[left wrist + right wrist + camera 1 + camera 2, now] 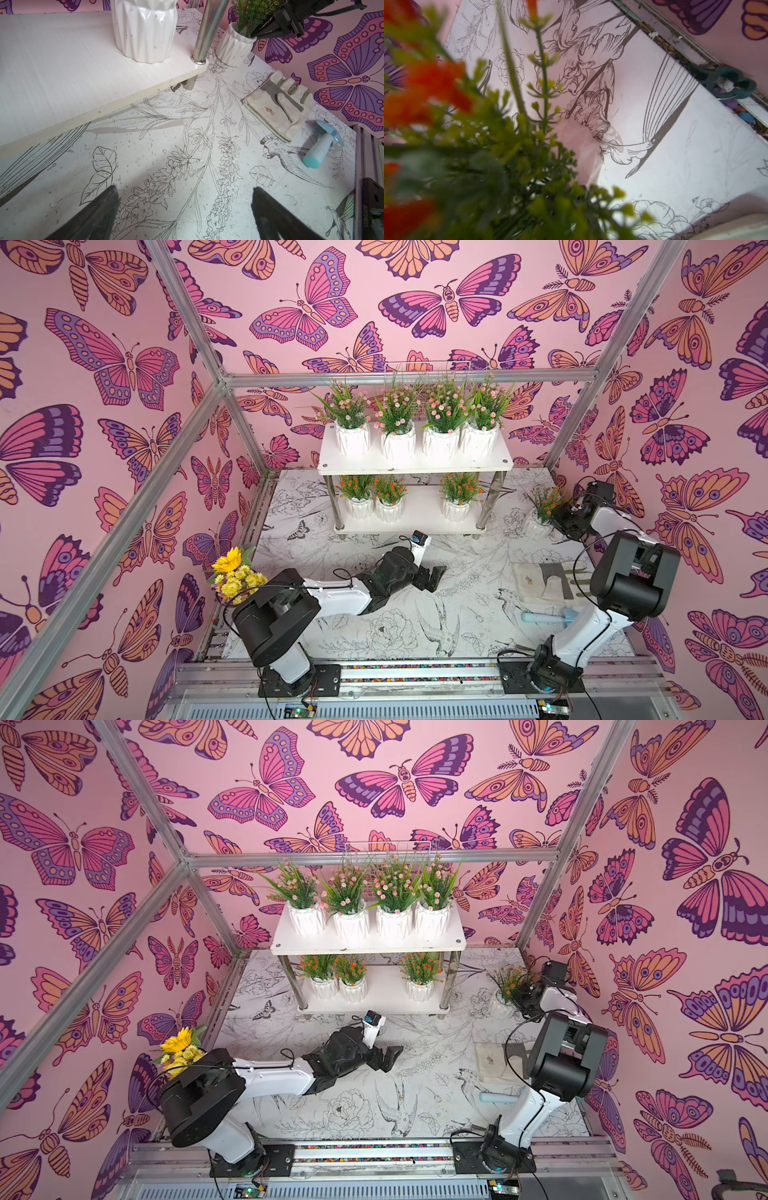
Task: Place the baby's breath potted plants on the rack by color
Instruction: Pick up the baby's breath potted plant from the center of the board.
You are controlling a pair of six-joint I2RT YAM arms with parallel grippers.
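Baby's breath potted plant (234,49), orange, on table (478,614) beside rack (419,512); right gripper (256,36) clamped shut on stems at rim. Risks tilting or slipping free if lifted by foliage.

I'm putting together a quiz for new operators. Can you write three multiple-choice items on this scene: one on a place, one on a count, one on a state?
1. Where does the fourth orange plant stand?
A) on the lower shelf
B) on the table, beside the rack
C) on the top shelf

2. How many pink plants are on the rack's top shelf?
A) two
B) three
C) four

3. How is the left gripper?
A) open, empty
B) shut on a pot
C) shut, empty

Key: 1 B, its pot sits on the table off the rack's end. 2 C, four pots stand in a row. 3 A, its fingers are spread with nothing between.
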